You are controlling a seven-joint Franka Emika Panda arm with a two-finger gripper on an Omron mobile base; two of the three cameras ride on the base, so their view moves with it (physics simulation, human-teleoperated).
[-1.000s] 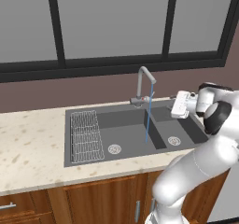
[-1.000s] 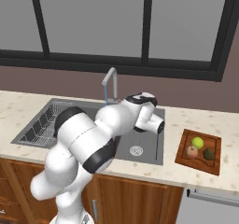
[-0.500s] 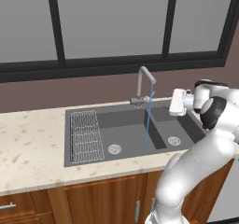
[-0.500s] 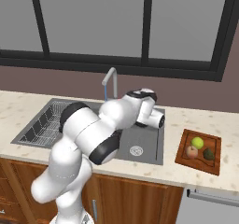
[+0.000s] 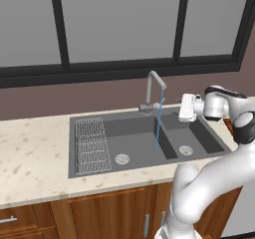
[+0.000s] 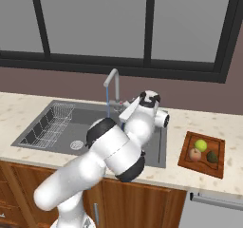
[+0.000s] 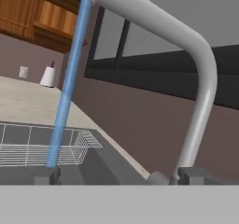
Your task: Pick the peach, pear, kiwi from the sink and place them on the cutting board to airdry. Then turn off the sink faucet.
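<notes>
While the water's running in a thin blue stream off the sink faucet, all three fruits sit on the cutting board over on the worktop right of the sink; the pear is toward the back, the peach just in front of it and to the left, and the kiwi at the right front; they're bunched close together, can't tell if they're touching. The end effector hangs just right of the faucet's neck, above the right basin, jaws spread wide with nothing between them; in the hand view its fingertips frame the gooseneck base and the stream, with the wire rack lying behind in the far basin; a white paper towel roll stands way off on the worktop by the wall.
</notes>
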